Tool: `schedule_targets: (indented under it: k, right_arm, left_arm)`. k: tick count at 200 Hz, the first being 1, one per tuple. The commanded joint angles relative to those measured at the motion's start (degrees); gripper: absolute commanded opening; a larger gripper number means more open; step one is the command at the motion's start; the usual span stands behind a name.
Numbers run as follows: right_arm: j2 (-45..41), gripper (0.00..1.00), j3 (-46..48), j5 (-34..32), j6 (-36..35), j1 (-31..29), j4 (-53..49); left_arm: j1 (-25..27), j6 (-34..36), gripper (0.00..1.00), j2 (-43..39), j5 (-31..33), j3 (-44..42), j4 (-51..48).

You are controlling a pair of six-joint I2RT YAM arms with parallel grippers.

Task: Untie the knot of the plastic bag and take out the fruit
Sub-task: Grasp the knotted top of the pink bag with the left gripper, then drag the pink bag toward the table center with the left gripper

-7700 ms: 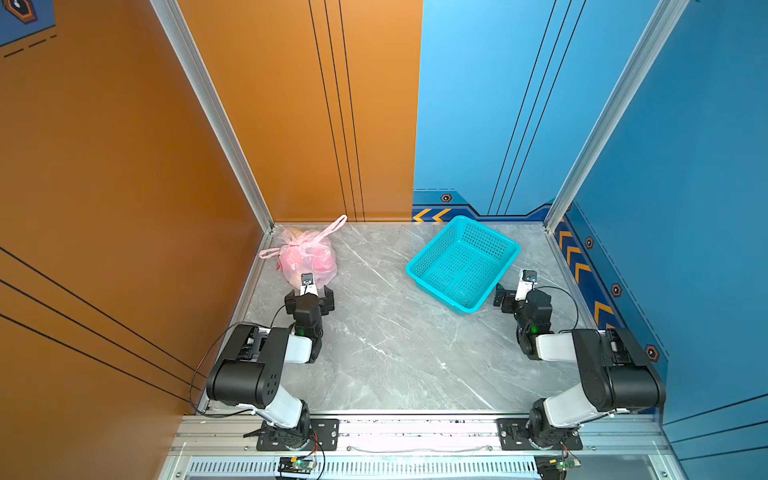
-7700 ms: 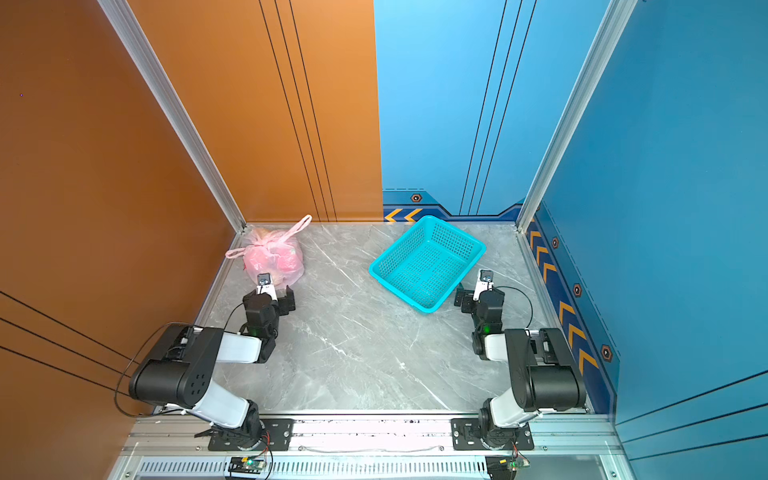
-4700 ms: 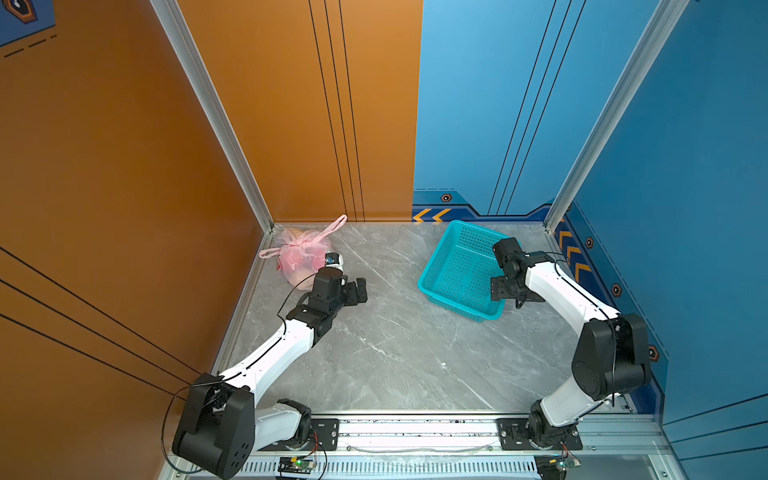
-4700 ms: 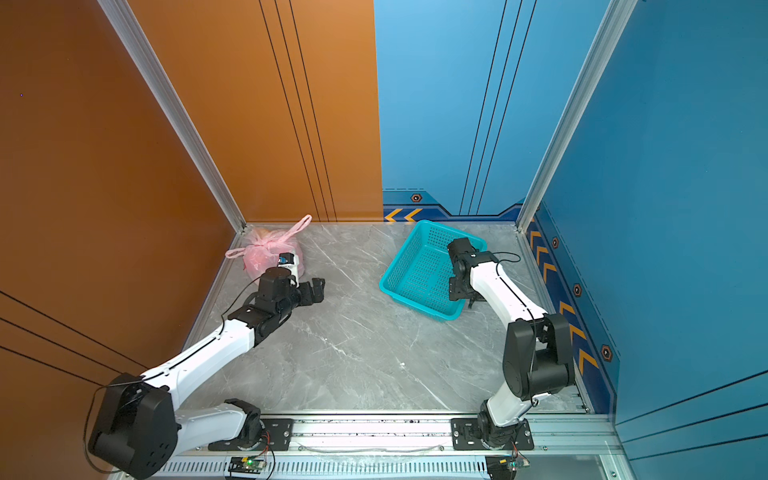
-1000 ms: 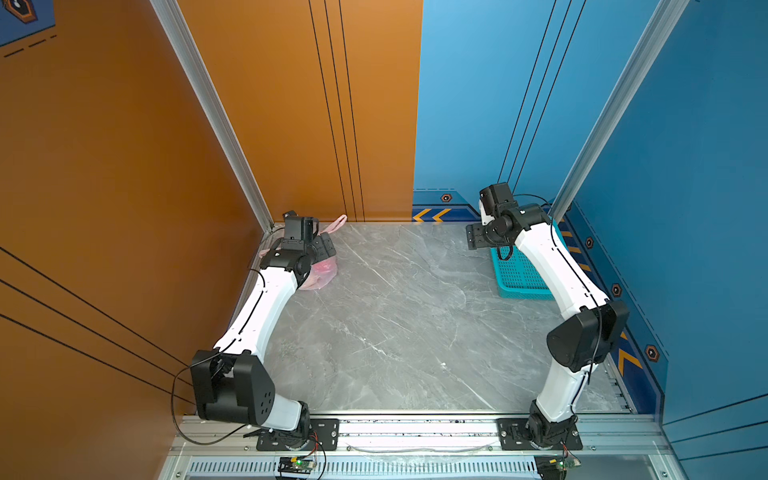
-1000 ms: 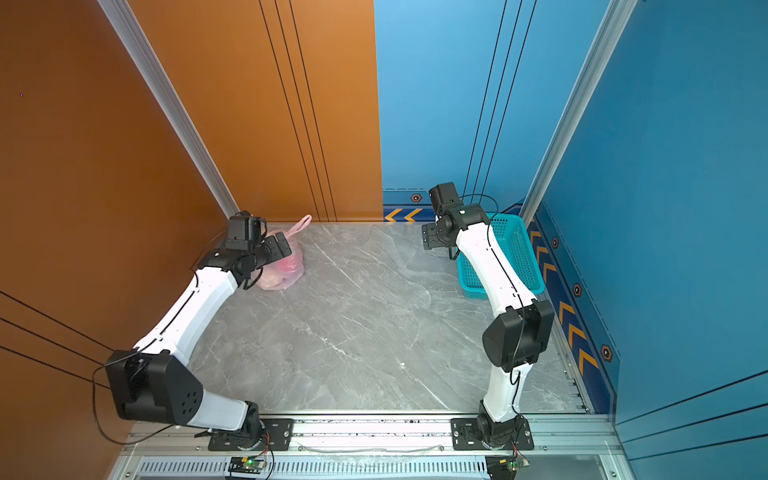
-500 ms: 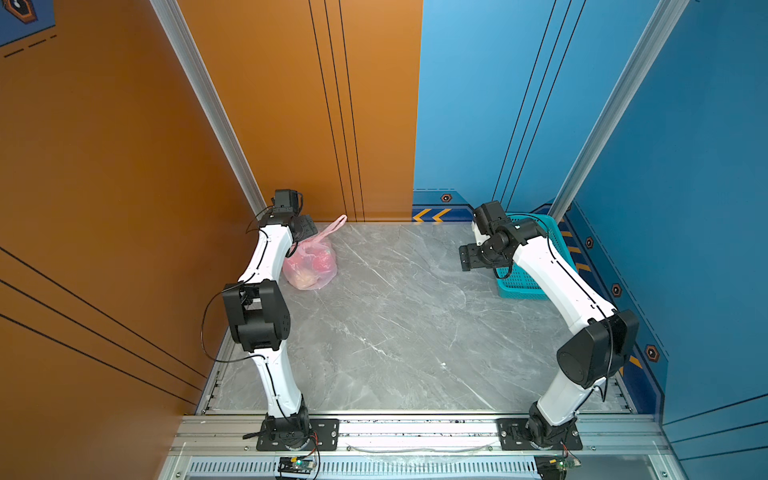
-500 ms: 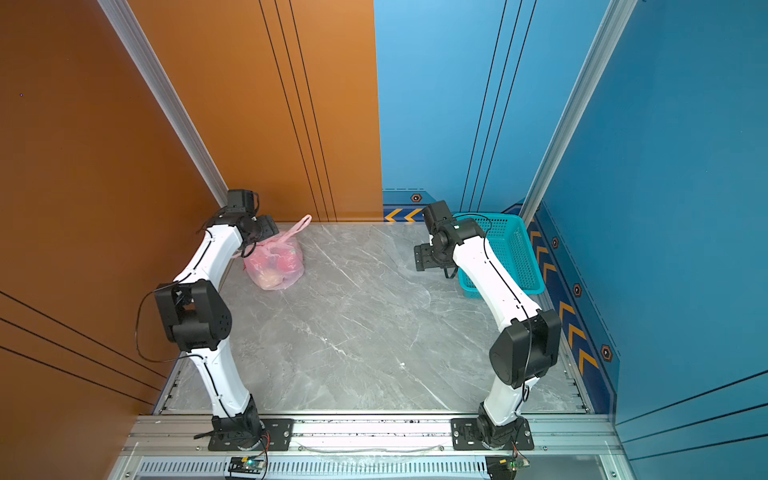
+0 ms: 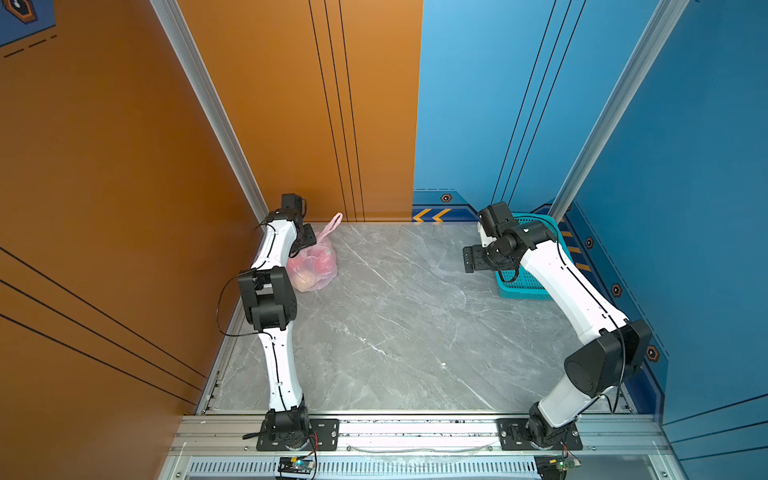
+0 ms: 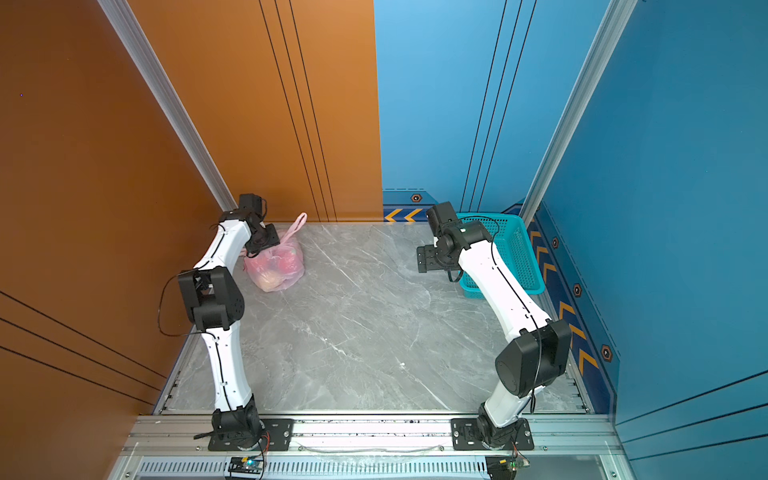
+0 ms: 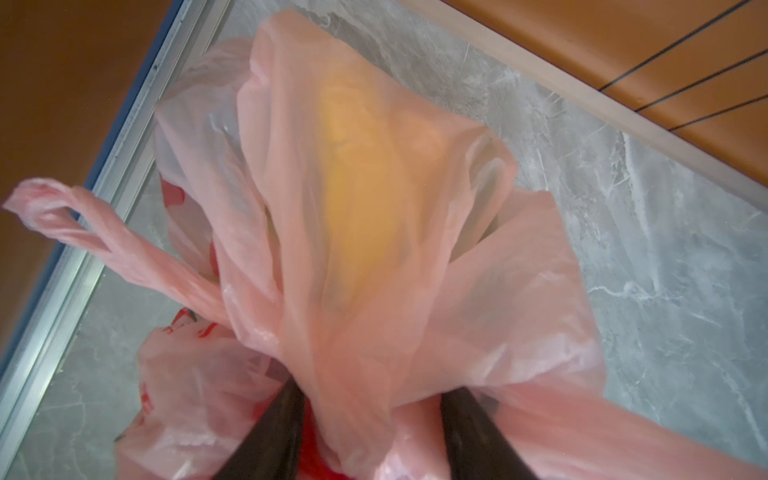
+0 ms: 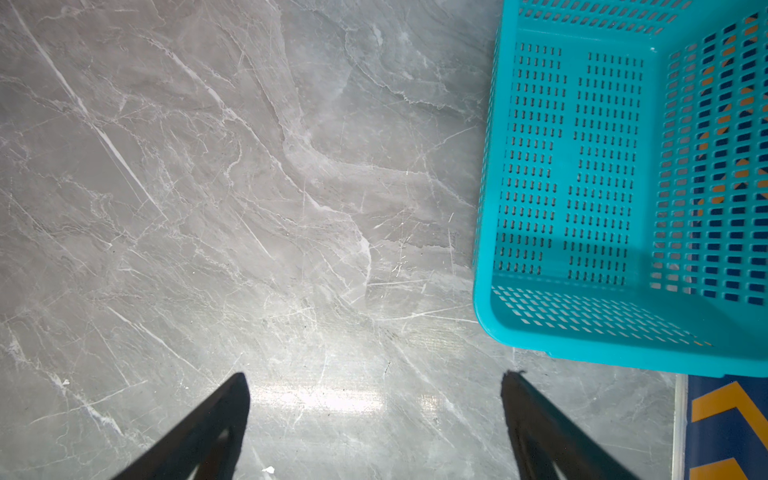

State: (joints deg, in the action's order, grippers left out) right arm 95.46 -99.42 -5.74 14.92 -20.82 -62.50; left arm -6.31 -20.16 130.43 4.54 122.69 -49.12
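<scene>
The plastic bag (image 9: 313, 270) (image 10: 276, 268) sat in the far left corner of the grey marble tabletop (image 9: 395, 332), close to the orange wall. Through its thin pink film I saw the fruit (image 9: 319, 262): red pieces in both top views, and a yellow one (image 11: 357, 208) in my left wrist view. One loop handle (image 9: 333, 223) (image 11: 83, 224) stuck out free toward the wall. I could not make out the knot itself among the folds.

My left tool (image 9: 305, 239) (image 11: 374, 392) stood over the top of the bag, about half closed on a gathered bunch of its plastic (image 11: 374, 291), with both fingers (image 11: 286, 415) touching the film.

My right tool (image 9: 473, 259) (image 12: 376, 378) hung wide open and held nothing, above bare tabletop, well apart from the bag. Just beside it sat the teal perforated basket (image 9: 523, 291) (image 12: 582, 340), pushed up to the blue wall on the right.
</scene>
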Motion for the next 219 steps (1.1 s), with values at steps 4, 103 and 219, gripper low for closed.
schedule_targets:
  k: [4, 103, 219]
  right_arm:
    - [-1.24, 0.95, 0.46, -0.05, 1.0, -0.27, -1.57]
    - [-1.76, 0.95, 1.51, 1.23, 0.79, 0.32, -0.49]
    - [-5.6, 0.95, 5.29, 5.71, -2.01, 5.09, 0.0]
  left_arm:
    - [0.66, -0.49, 0.27, 1.16, -2.46, -0.35, -4.11]
    - [8.61, 4.29, 0.0, -5.72, -9.77, -3.25, -4.04]
    - [31.87, 10.32, 0.0, -23.18, -22.58, -28.66, -3.1]
